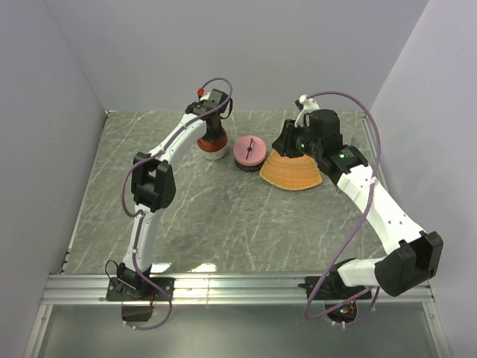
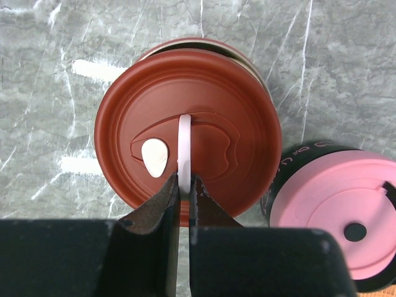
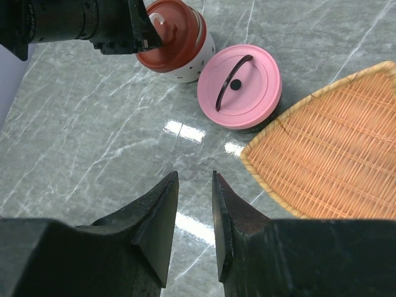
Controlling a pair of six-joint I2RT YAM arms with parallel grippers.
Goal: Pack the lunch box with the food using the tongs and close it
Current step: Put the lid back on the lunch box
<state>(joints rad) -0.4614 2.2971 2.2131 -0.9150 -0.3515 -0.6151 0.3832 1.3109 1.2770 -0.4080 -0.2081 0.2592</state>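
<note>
The lunch box shows as two round pots. A white pot carries a red-brown lid with a white arched handle. My left gripper is shut on that handle from above, also seen at the back of the table as the left gripper. A black pot with a pink lid stands just right of it. My right gripper hangs open over bare table, nothing between its fingers, just left of the woven tray. The food and the tongs are out of view.
The orange woven tray lies at the back right, its far part hidden under my right wrist. What shows of its surface holds nothing. Grey walls close the table at the back and both sides.
</note>
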